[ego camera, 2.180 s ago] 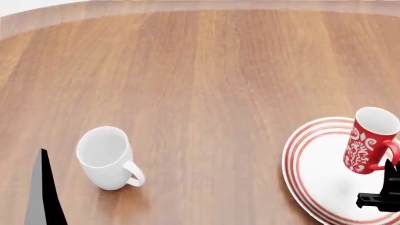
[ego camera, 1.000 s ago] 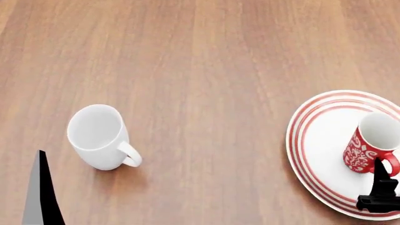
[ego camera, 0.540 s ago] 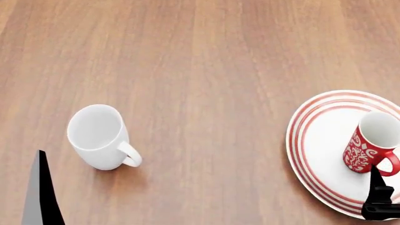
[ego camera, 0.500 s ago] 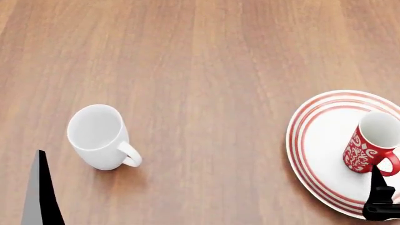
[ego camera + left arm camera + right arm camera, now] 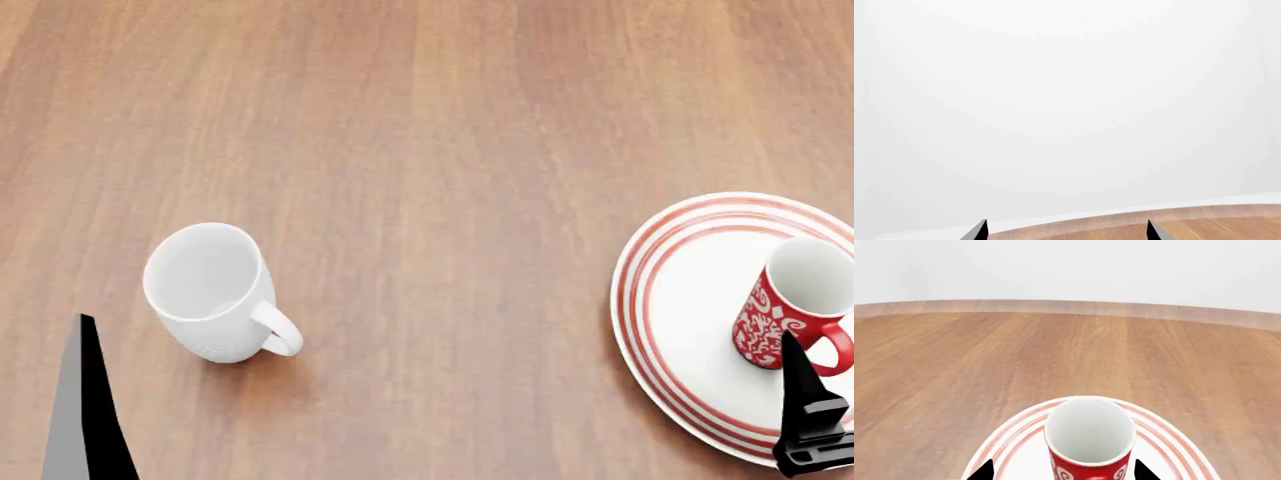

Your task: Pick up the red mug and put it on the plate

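The red mug (image 5: pixel 790 306) with white swirls stands upright on the plate (image 5: pixel 678 300), a white plate with red rings at the table's right. In the right wrist view the mug (image 5: pixel 1089 440) sits on the plate (image 5: pixel 1017 442) between my right gripper's (image 5: pixel 1063 472) two black tips, with a clear gap on each side. The right gripper (image 5: pixel 809 418) is open, just in front of the mug by its handle. My left gripper (image 5: pixel 83 410) is open and empty at the near left; its wrist view (image 5: pixel 1065 231) shows only the table's edge and white wall.
A plain white mug (image 5: pixel 214 302) stands on the wooden table (image 5: pixel 441 150) at the left, handle toward the right. The plate runs past the right edge of the head view.
The red mug was above the plate and now stands upright on it. My right gripper has drawn slightly back from the mug, uncovering its handle. The head view tilted down.
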